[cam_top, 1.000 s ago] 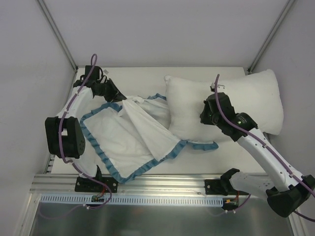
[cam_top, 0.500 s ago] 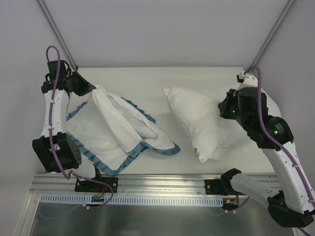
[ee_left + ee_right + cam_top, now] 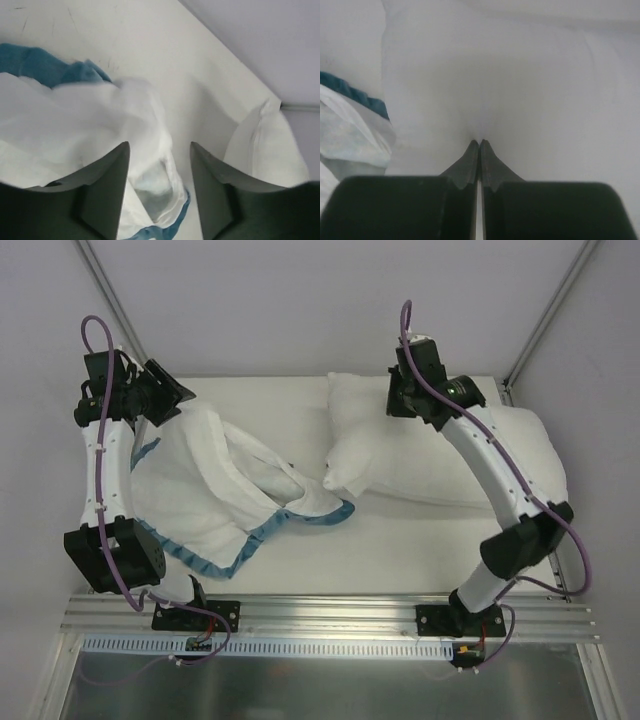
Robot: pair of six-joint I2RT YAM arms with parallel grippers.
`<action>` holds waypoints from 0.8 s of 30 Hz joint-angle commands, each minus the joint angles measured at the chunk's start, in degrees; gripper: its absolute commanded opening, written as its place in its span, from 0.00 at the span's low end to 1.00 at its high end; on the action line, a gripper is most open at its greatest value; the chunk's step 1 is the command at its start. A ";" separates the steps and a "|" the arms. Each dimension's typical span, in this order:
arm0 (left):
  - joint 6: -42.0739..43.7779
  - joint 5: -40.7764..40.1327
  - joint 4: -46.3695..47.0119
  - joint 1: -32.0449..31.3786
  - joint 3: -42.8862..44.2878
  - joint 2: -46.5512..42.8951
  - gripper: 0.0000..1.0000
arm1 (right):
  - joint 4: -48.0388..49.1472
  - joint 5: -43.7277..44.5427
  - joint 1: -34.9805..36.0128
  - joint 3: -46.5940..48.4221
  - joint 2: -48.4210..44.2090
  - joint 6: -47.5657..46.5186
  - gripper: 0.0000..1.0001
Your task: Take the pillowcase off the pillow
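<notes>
Pillowcase lies on the left half of the table, white inside showing, teal ruffled edge along its near side; its long axis runs on a slant from the far-left corner down toward the near middle, its tip pointing at the pillow; whether cloth and cushion touch there I cannot tell. The pillow is held up over the right half, quite bare, long axis across the table from left to right, its near-left corner aimed at the cloth. Left gripper hangs above the pillowcase's far end, jaws spread, with nothing caught between them; right gripper is pressed together over the pillow's far-left part, pinching a pucker of its white fabric.
</notes>
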 commanded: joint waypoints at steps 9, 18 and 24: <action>5.09 15.90 -1.44 -2.69 -11.22 -7.81 0.92 | -2.31 4.14 -9.38 32.79 23.84 -0.10 0.67; 11.42 10.37 -8.91 -13.15 -14.94 -17.31 0.92 | -2.76 -0.35 -13.00 19.54 13.75 2.90 0.96; 11.95 13.25 -9.36 -17.09 -17.48 -22.32 0.91 | 0.05 0.44 -12.91 2.33 -1.98 -0.35 0.96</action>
